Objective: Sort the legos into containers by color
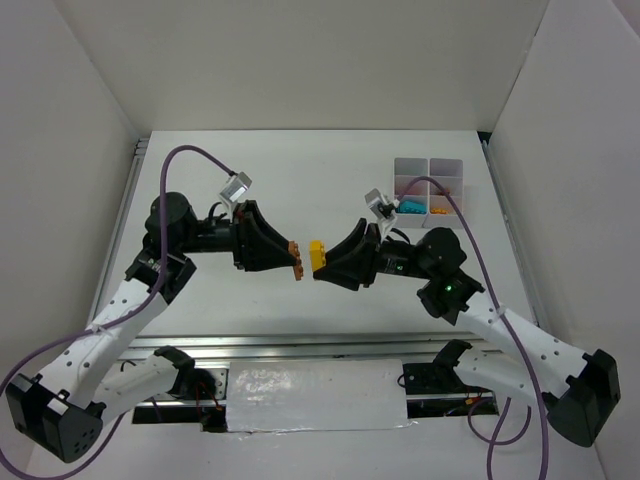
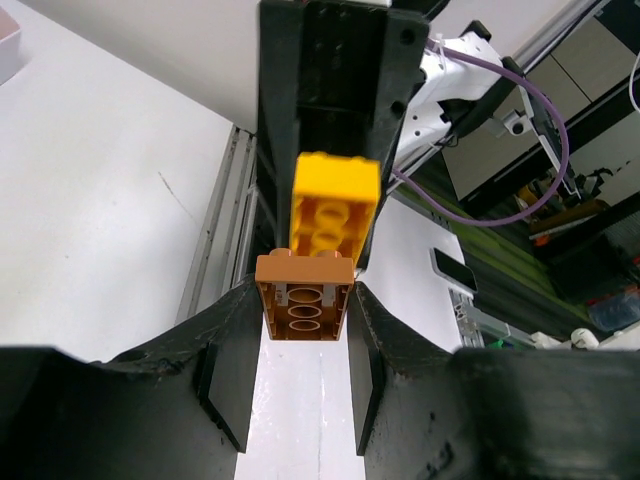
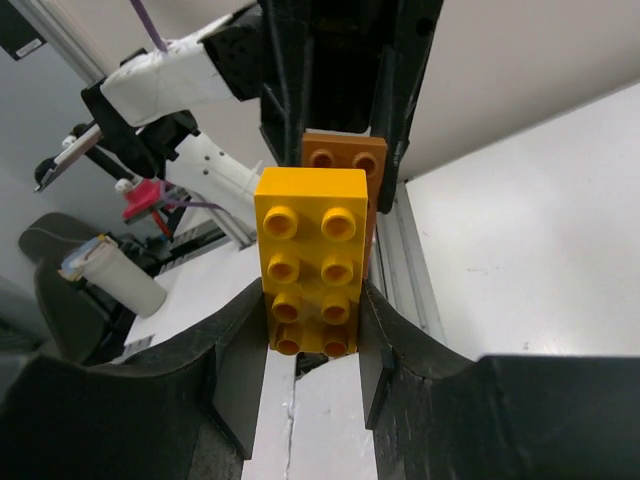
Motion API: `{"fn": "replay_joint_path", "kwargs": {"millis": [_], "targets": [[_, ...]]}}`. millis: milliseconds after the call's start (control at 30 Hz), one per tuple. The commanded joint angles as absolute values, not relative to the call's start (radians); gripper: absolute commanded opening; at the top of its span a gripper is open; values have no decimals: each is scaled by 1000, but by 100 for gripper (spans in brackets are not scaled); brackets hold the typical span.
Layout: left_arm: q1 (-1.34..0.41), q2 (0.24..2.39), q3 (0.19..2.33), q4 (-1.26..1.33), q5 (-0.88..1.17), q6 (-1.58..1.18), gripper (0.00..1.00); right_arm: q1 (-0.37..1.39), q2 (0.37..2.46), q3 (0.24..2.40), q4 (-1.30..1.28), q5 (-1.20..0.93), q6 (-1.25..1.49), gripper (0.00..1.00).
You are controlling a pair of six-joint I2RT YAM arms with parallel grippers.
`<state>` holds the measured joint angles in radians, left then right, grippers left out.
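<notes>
Now, mid-air over desk (image 1: 300, 190) centre: left gripper (image 1: 297, 260) clamped narrow on orange-brown brick (image 2: 305, 297), right gripper (image 1: 319, 257) clamped on yellow brick (image 3: 308, 260). Bricks face to face; just apart, not touching. Likely light, rigid, slick-sided: flat side walls best hold, studs left free. Tray (image 1: 403, 165) near far right corner, cyan piece (image 1: 412, 207) and orange piece (image 1: 438, 210) inside.

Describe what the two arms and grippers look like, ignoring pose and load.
The left arm and right arm match: white links, black joints and bases. The left gripper and right gripper are black, wedge-shaped, two-fingered. A purple cable loops to a small silver camera on each wrist. A green light shows on the right arm's joint.
</notes>
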<state>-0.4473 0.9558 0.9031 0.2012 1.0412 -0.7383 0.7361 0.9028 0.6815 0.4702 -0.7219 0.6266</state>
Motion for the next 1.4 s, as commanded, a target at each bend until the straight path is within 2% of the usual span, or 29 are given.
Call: {"fn": "replay_joint_path", "kwargs": {"millis": [0,167,233,267,300,400,467,567,600,633,700,767,900,1100,1367], "targets": [[-423,943,925,232,1092,-738,0,716,862,670,508,-753,597,0],[-420,946,930,235,1097,-741,0,712,854,664,474,-732,572,0],[-416,940,954,175,1080,-697,0,712,821,669,437,-610,536,0],[-416,939,975,6,1010,-654,0,704,805,689,288,-538,502,0],[-416,937,1049,-120,952,-534,0,695,790,695,241,-472,491,0],[-416,954,1158,-402,677,-419,0,648,776,748,50,-280,443,0],[-414,966,1181,-481,475,-397,0,602,807,797,-89,-84,472,0],[-413,1000,1201,-621,275,-373,0,424,903,869,-295,96,581,0],[-414,999,1174,-635,168,-370,0,372,929,880,-332,119,604,0],[-414,994,1152,-640,131,-367,0,274,955,888,-357,133,620,0],[-413,973,1090,-635,71,-357,0,189,1023,897,-393,178,667,0],[-414,956,1048,-617,66,-353,0,92,1084,910,-399,211,704,0],[-416,925,967,-609,46,-360,0,11,1166,939,-373,267,735,0],[-417,942,972,-614,25,-360,0,8,1223,996,-370,265,721,0],[-416,927,966,-612,5,-379,0,8,1144,933,-350,221,657,0]]}}
